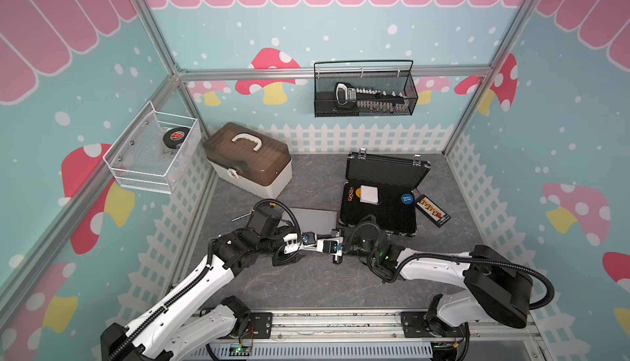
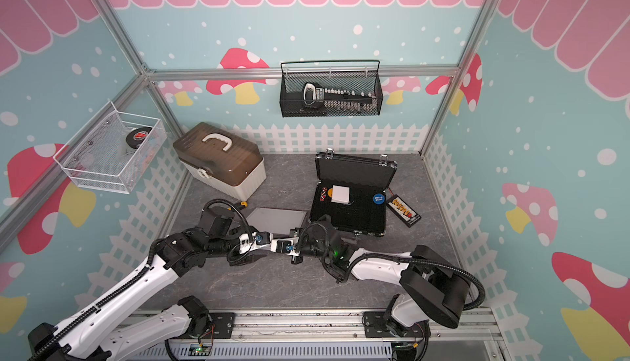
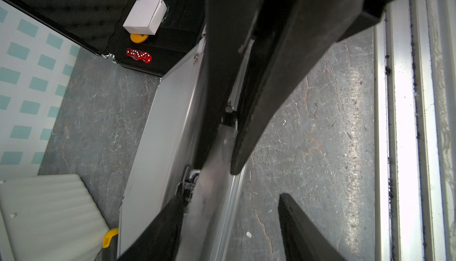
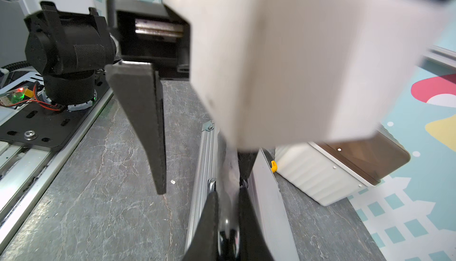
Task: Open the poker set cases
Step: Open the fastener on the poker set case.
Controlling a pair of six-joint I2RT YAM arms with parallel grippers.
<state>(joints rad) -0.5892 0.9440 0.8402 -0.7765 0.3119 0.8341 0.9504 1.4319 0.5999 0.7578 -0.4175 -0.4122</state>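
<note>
Silver case (image 1: 313, 219) flat beside open black case (image 1: 385, 171)

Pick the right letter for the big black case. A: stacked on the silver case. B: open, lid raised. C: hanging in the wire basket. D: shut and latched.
B: in both top views the black case has its lid raised, baring a white box and red dice on its dark lining.
</note>
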